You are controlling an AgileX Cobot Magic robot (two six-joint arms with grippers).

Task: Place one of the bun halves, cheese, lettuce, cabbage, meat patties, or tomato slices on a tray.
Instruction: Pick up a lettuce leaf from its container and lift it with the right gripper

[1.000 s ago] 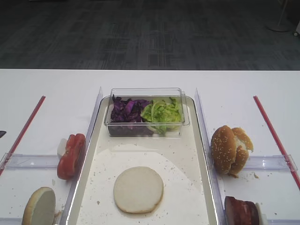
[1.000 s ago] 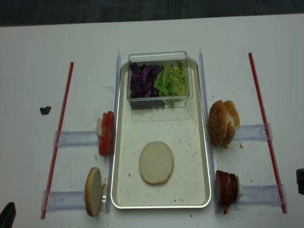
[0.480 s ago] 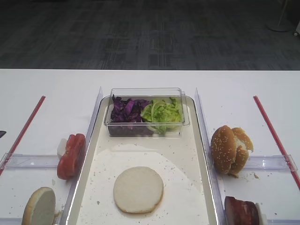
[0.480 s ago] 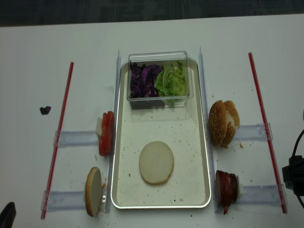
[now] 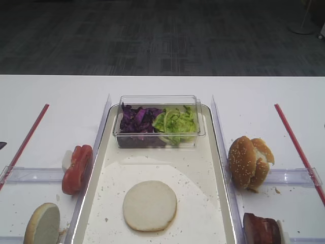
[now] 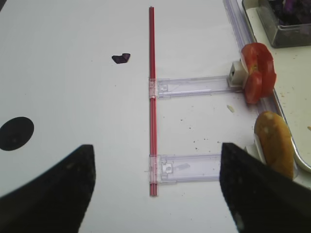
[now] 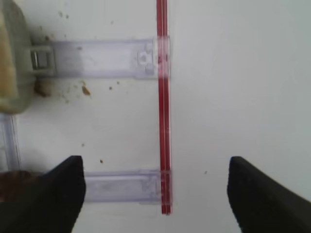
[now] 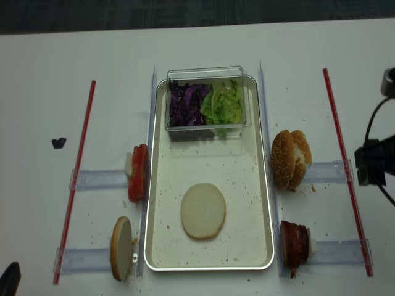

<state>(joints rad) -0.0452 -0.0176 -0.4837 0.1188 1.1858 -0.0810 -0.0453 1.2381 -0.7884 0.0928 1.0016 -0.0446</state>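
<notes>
From the exterior high view, one bun half (image 5: 150,205) already lies flat in the tray (image 5: 213,168), while the sesame bun tops (image 5: 249,161) stand on edge just right of it; they look light, soft and crushable, best taken gently across the crust edges. The right wrist view shows the right end effector (image 7: 155,189) with jaws spread wide and empty above the red strip (image 7: 163,97). The left wrist view shows the left end effector (image 6: 155,179) only part open, holding nothing, with tomato slices (image 6: 256,73), probably slippery, near the tray edge. In the realsense view the meat patties (image 8: 294,245) stand right of the tray.
</notes>
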